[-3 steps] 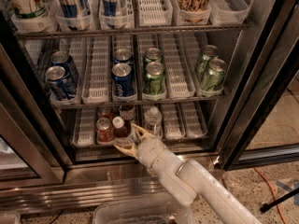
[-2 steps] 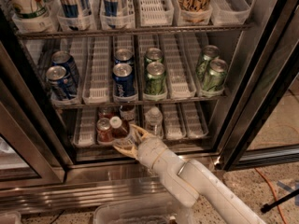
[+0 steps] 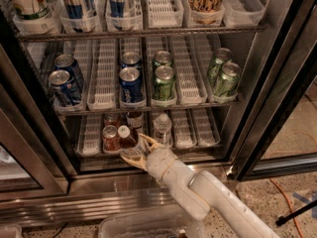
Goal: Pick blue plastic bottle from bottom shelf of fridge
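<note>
Leftward by a touch since a second ago, the blue plastic bottle [image 3: 128, 141] leans its round white cap toward the red can [image 3: 110, 137]. Below centre, the smooth white arm's gripper [image 3: 140, 152] has its tan fingers clamped on it, at the front of the bottom shelf [image 3: 199, 129] with its slotted white trays. A clear water bottle [image 3: 162, 129] stands just right, deeper in the steel-based fridge [image 3: 99, 195].

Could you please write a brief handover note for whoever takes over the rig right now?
The gripper is inside the fridge, at the lower part of the blue plastic bottle; grasp unconfirmed.
The bottle is tilted at the front of the bottom shelf, between a red can and a clear water bottle.
Done: approach. Left: confirm grasp, lift bottle out.
</note>
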Motion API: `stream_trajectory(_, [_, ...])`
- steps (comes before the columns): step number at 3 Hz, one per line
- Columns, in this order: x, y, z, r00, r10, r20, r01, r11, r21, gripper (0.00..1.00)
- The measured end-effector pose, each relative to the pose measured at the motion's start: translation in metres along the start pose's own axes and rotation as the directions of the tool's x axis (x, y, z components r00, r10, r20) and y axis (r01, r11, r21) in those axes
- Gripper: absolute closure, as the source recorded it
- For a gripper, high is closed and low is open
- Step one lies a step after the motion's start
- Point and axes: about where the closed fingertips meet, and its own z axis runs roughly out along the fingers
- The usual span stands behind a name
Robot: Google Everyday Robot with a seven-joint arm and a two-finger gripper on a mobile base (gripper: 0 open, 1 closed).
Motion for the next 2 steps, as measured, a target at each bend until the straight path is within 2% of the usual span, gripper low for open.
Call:
stream_trajectory(1, [-0.002,0.004,-0.001,1.000,0.006,-0.009,-0.006,0.9993,-0.036,1.00])
stream_trajectory(2, [-0.001,0.035,0.009,0.993,0.113,-0.029,-0.117,0.9790,-0.167,1.00])
